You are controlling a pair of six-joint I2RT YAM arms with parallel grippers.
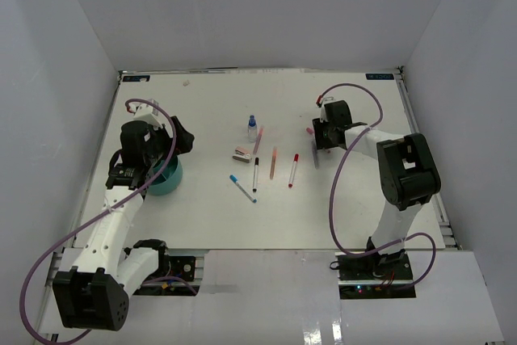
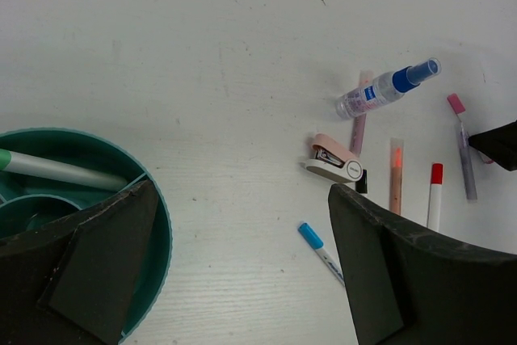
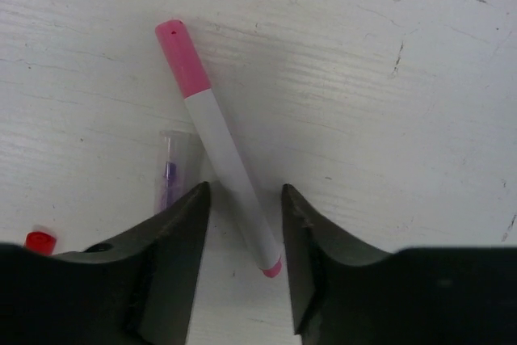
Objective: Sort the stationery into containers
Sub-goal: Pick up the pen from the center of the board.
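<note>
White walls close in your desk (image 1: 363, 199) on three sides. Your right hand (image 3: 244, 191) is down over the pink pen (image 3: 218, 143), which lies on the desk's right half, nearer the far edge than the near one. The jaws stand narrowly apart with the pen's tail end between them. A sliver of desk shows on each side, so nothing is clamped yet. Your left hand (image 2: 242, 191) is spread wide and empty over the cup (image 2: 157, 224) near the left edge. One finger is above the cup's inside, where a grey pen (image 2: 65, 169) lies.

Watch four things. The pink pen crosses the gap at a slant, so I judge the fingers would meet it unevenly and could swivel it or squirt it out. They also sit near its tail, far from the cap, and a grip there may let the long end droop or slip in the carry. A clear pen (image 3: 174, 167) lies just beside one finger and close against the pink pen, so it could get pinched or dragged along. Lastly, the cup is across the desk, past the bottle (image 2: 388, 90), the red pen (image 2: 435, 195) and the rest, and your left hand hangs over it. Bring the pink pen in without clearing that hand and the arms may collide.
</note>
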